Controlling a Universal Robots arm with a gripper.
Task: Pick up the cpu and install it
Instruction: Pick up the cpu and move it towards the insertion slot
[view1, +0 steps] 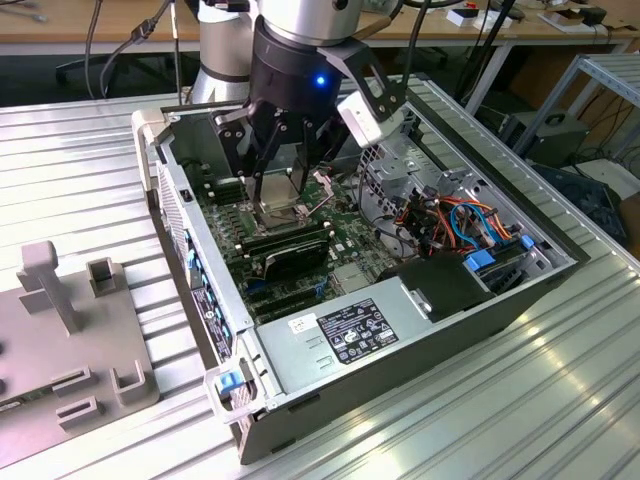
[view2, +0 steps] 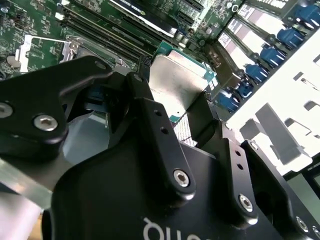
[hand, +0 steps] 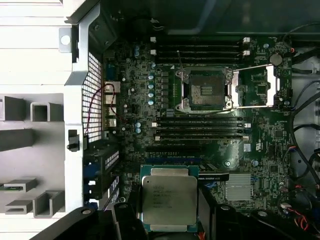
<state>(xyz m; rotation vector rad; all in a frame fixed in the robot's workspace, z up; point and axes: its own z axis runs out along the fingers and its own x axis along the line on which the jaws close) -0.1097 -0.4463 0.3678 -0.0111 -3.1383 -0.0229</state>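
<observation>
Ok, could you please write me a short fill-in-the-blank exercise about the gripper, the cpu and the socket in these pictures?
1. The gripper is ___ on the cpu.
2. The socket on the motherboard has ___ chip in it.
3. The socket's hinged metal frame is swung ___.
Missing words: shut; no; open.

In the second wrist view, the gripper (view2: 175, 102) conceals the near portion of the cpu (view2: 181, 75) between its jaws.
</observation>
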